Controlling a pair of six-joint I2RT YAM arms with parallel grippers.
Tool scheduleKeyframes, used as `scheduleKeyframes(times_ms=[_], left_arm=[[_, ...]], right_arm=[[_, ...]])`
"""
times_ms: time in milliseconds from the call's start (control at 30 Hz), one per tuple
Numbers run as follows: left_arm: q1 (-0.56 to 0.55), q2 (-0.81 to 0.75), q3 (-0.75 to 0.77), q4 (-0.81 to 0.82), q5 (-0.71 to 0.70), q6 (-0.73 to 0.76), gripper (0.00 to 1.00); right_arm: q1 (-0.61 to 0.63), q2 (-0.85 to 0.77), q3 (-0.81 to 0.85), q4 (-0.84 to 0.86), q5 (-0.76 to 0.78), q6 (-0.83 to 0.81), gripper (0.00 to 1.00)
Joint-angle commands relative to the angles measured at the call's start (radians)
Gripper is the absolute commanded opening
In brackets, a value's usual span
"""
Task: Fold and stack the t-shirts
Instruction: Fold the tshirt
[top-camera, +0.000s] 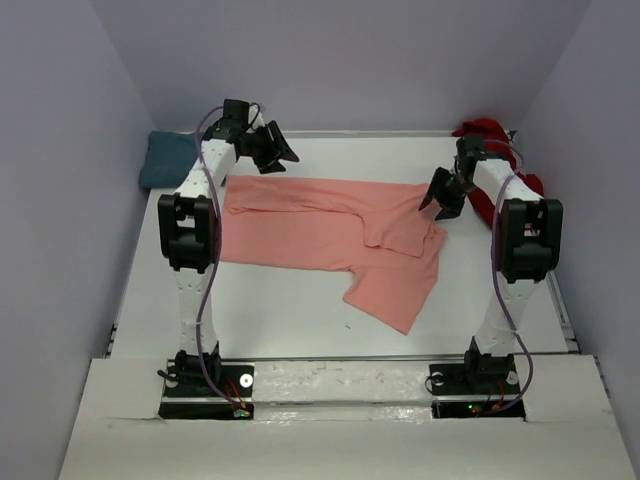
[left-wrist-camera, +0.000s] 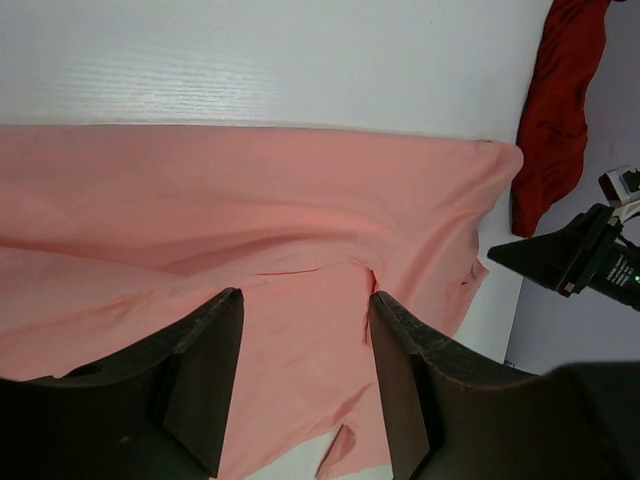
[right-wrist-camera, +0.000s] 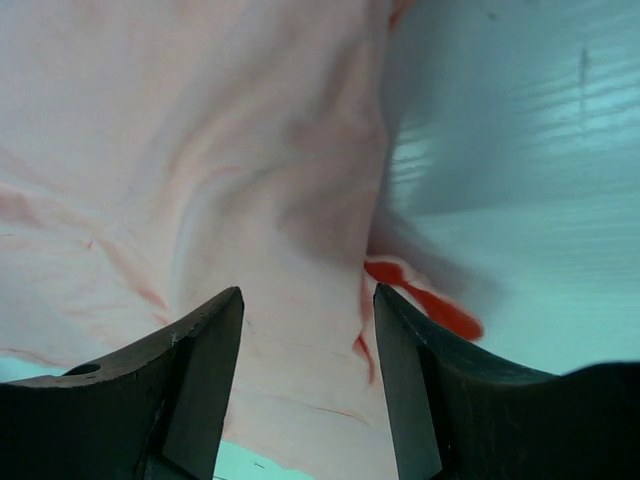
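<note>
Overhead: a salmon-pink cotton t-shirt (top-camera: 330, 235) lies partly folded on the white tabletop (top-camera: 280, 320), a folded teal t-shirt (top-camera: 165, 160) beyond its far-left corner, a dark red t-shirt (top-camera: 486, 129) at its right end. Left wrist: left gripper (left-wrist-camera: 305, 297), jaws apart and empty, above the pink shirt. Right wrist: right gripper (right-wrist-camera: 308, 292) likewise.

Worktop (top-camera: 290, 320): white, flat, matte, with faint grain lines. Walls (top-camera: 350, 60): plain pale lavender, enclosing left, back and right. Front ledge (top-camera: 340, 440): white board along the near edge.
</note>
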Motion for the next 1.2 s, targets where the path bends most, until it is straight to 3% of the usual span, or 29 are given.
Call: scheduleKeyframes(times_ms=[0, 433, 833, 1167], left_arm=[[-0.068, 0.02, 0.06, 0.013, 0.095, 0.001, 0.62], [-0.218, 0.23, 0.199, 0.224, 0.203, -0.195, 0.63], [-0.229, 0.367, 0.24, 0.415, 0.281, -0.338, 0.63], [-0.217, 0.471, 0.259, 0.504, 0.295, -0.422, 0.64]], right_arm=[[-0.014, -0.107, -0.039, 0.066, 0.018, 0.007, 0.61], [-0.076, -0.176, -0.17, 0.074, 0.044, -0.007, 0.61], [-0.126, -0.204, -0.25, 0.097, 0.04, -0.002, 0.59], [-0.146, -0.182, -0.318, 0.14, -0.002, 0.015, 0.45]])
